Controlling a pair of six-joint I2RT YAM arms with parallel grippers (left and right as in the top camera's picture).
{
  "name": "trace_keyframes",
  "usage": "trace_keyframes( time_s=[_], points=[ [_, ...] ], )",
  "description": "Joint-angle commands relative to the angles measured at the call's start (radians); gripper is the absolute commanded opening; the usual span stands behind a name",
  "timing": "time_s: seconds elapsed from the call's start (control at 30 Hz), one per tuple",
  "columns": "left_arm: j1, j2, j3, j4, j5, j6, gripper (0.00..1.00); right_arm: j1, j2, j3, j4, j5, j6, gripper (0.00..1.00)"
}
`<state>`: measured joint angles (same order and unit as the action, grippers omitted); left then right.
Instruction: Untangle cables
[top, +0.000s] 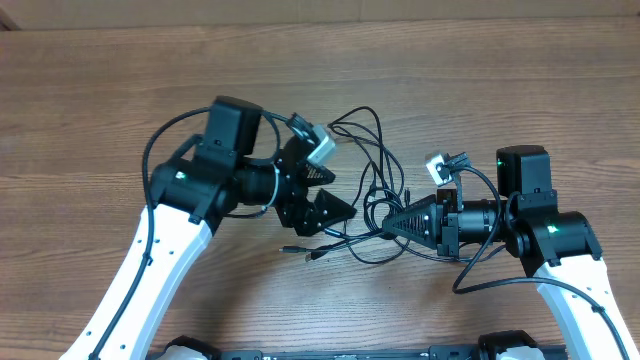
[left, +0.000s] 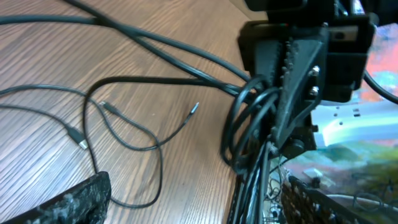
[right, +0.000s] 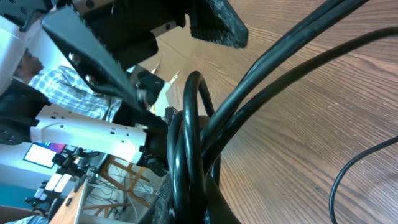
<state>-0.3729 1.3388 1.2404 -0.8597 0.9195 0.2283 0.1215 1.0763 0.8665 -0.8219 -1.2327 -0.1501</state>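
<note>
Pulling with the right hand (top: 388, 224) pinching the cables (top: 372, 203) could tighten the loops wound round it, while the left hand (top: 322, 188) stands spread, gripping nothing.

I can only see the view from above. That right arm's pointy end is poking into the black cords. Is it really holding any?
Observer: Yes. The left wrist camera shows the right fingers closed on several bunched loops of the cables.
Visitor: And the other arm?
Observer: The right wrist camera shows the left fingers spread wide, nothing between them.
Visitor: Any ends loose?
Observer: One silver-tipped end lies free on the table, seen close from the left wrist.
</note>
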Motion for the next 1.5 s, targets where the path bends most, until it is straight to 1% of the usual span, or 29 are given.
trace_keyframes(
  time_s=[0.0, 0.2, 0.43, 0.53, 0.7, 0.8, 0.87, 0.9, 1.07, 1.2, 1.27, 1.37, 1.43, 1.47],
  points=[
    [-0.047, -0.019, 0.011, 0.013, -0.003, 0.03, 0.86, 0.004, -0.009, -0.003, 0.01, -0.057, -0.007, 0.04],
    [-0.093, -0.019, 0.011, 0.042, -0.005, 0.026, 0.84, 0.004, -0.009, -0.003, 0.011, -0.091, -0.004, 0.04],
    [-0.099, -0.019, 0.011, 0.046, -0.01, 0.018, 0.81, 0.004, -0.009, -0.003, 0.011, -0.128, -0.005, 0.04],
    [-0.099, -0.019, 0.011, 0.052, -0.01, -0.008, 0.8, 0.004, -0.009, -0.003, 0.039, -0.189, -0.005, 0.04],
    [-0.099, -0.019, 0.011, 0.064, -0.011, -0.034, 0.74, 0.004, -0.009, -0.003, 0.053, -0.206, -0.005, 0.04],
    [-0.099, -0.019, 0.011, 0.068, -0.01, -0.036, 0.65, 0.004, -0.009, -0.003, 0.054, -0.214, -0.004, 0.04],
    [-0.099, -0.019, 0.011, 0.071, -0.01, -0.056, 0.64, 0.004, -0.009, -0.003, 0.054, -0.214, -0.004, 0.04],
    [-0.099, -0.019, 0.011, 0.073, -0.01, -0.069, 0.61, 0.004, -0.009, -0.003, 0.054, -0.214, -0.004, 0.04],
    [-0.1, -0.018, 0.011, 0.087, -0.01, -0.082, 0.6, 0.004, -0.009, -0.003, 0.054, -0.214, -0.004, 0.04],
    [-0.101, -0.018, 0.011, 0.098, -0.01, -0.126, 0.59, 0.004, -0.009, -0.003, 0.054, -0.213, -0.004, 0.04],
    [-0.111, -0.016, 0.011, 0.1, -0.011, -0.137, 0.56, 0.004, -0.009, -0.003, 0.054, -0.213, -0.004, 0.04],
    [-0.13, -0.006, 0.011, 0.103, -0.011, -0.14, 0.56, 0.004, -0.009, -0.003, 0.055, -0.213, -0.004, 0.04],
    [-0.154, 0.015, 0.011, 0.105, -0.012, -0.14, 0.51, 0.004, -0.009, -0.003, 0.054, -0.213, -0.004, 0.04],
    [-0.165, 0.033, 0.011, 0.106, -0.022, -0.14, 0.47, 0.004, -0.009, -0.003, 0.054, -0.213, -0.004, 0.04]
  ],
)
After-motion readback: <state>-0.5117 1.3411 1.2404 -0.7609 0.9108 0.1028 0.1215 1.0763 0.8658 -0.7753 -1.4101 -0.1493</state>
